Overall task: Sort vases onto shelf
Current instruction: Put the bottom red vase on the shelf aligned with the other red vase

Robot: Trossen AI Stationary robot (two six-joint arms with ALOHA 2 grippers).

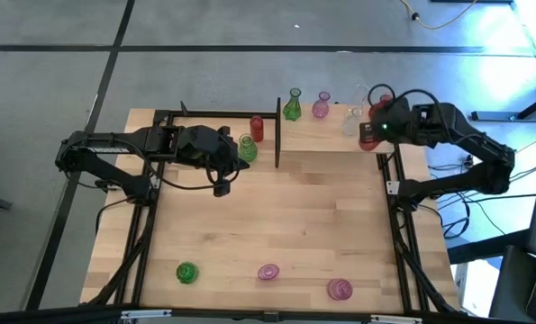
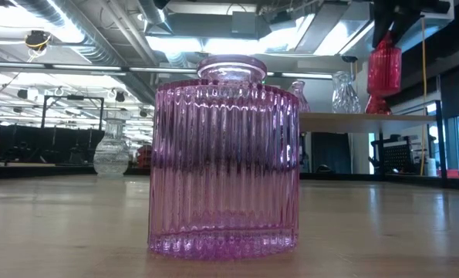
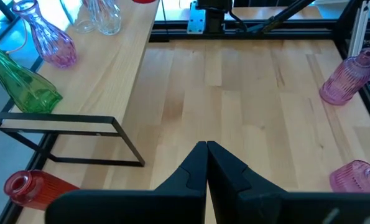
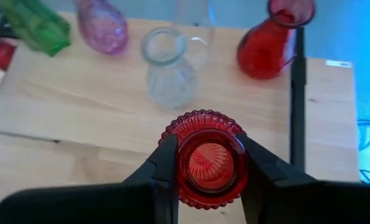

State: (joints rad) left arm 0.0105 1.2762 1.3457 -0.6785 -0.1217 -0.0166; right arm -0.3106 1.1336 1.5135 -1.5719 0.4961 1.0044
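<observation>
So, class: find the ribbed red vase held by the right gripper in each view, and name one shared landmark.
High view: ribbed red vase, shelf's right end.
Low view: upper right, held aloft.
Left wrist view: not in it.
Right wrist view: bottom centre, between the fingers.
Landmark: clear vase.

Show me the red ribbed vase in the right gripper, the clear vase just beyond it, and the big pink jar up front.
red ribbed vase [image 4: 208,160], right wrist view, open mouth.
clear vase [image 4: 167,76], right wrist view, body.
pink jar [image 2: 224,166], low view, ribbed side.
</observation>
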